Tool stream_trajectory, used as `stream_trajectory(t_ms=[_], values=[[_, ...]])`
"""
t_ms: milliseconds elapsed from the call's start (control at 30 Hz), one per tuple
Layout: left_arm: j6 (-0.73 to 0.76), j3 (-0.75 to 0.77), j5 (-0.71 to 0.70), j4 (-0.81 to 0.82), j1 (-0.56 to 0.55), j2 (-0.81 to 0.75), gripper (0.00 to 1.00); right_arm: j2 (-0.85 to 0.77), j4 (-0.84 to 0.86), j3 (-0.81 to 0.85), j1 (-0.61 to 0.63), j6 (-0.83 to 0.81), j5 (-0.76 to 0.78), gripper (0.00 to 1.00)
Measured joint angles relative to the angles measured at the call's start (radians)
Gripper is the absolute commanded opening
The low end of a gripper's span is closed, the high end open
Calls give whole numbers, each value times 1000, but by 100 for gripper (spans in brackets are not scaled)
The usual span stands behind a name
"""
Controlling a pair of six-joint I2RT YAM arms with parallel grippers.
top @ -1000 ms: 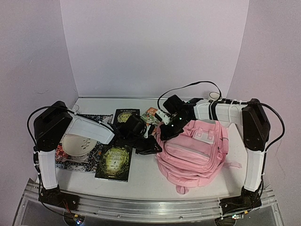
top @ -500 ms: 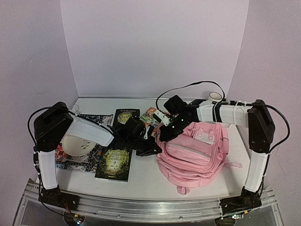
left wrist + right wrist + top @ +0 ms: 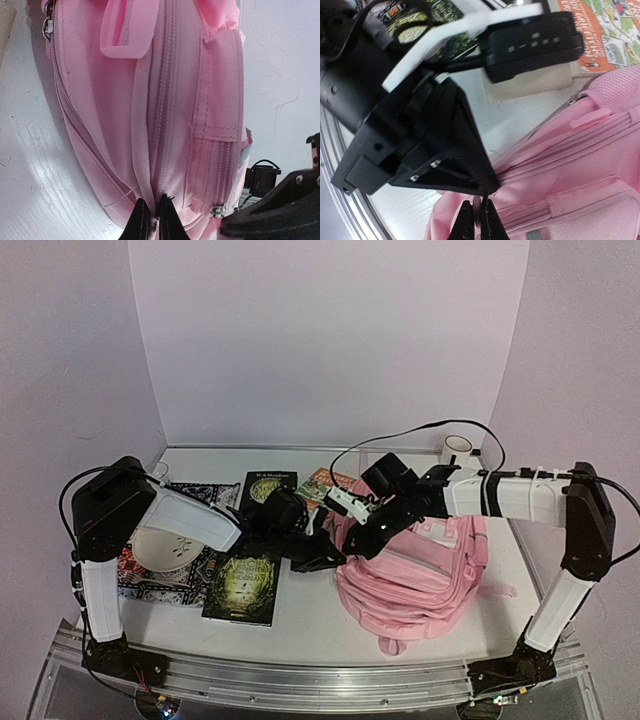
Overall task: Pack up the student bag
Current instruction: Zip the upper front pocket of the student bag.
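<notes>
The student bag point(image 3: 420, 575), a large pink backpack, lies on the table right of centre. My left gripper point(image 3: 328, 556) reaches in from the left to its left edge. In the left wrist view the left gripper point(image 3: 150, 216) is shut on a fold of pink fabric beside a zip seam of the bag point(image 3: 175, 100). My right gripper point(image 3: 367, 542) comes from the right across the bag's top. In the right wrist view the right gripper point(image 3: 480, 216) is shut on a thin strip of the bag point(image 3: 580, 165), right against the left gripper's black fingers point(image 3: 465, 150).
A dark green book point(image 3: 243, 585) lies left of the bag. A second dark book point(image 3: 268, 485) and a colourful book point(image 3: 328, 480) lie behind it. A white plate point(image 3: 165, 545) rests on a patterned cloth point(image 3: 140, 580). A white cup point(image 3: 457, 447) stands at the back right.
Both grippers have closed on the bag's left edge. The right arm has swung outward to the right and its gripper has shifted nearer, toward the left gripper.
</notes>
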Motion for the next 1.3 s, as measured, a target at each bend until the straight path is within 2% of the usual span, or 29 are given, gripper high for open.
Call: stream_trajectory(t_ms=[267, 700, 800, 933, 1000, 1033, 1100, 1200, 1300], values=[[-1, 0, 33, -2, 45, -3, 0, -54, 4, -84, 39, -83, -13, 0], [79, 2, 140, -5, 146, -6, 0, -171, 41, -195, 59, -169, 13, 0], [131, 43, 133, -69, 171, 7, 0, -177, 38, -198, 62, -175, 21, 0], [240, 175, 70, -220, 183, 44, 0, -175, 34, -197, 67, -186, 39, 0], [287, 232, 27, -284, 185, 57, 6, -167, 25, -186, 71, -191, 45, 0], [311, 260, 6, -315, 186, 65, 14, -158, 20, -174, 74, -194, 48, 0], [347, 300, -31, -362, 186, 77, 24, -137, 16, -147, 81, -197, 52, 0], [363, 318, -107, -376, 197, 77, 40, -106, 3, -114, 92, -195, 47, 0], [348, 308, -170, -375, 226, 60, 53, -86, -16, -96, 107, -194, 43, 0]])
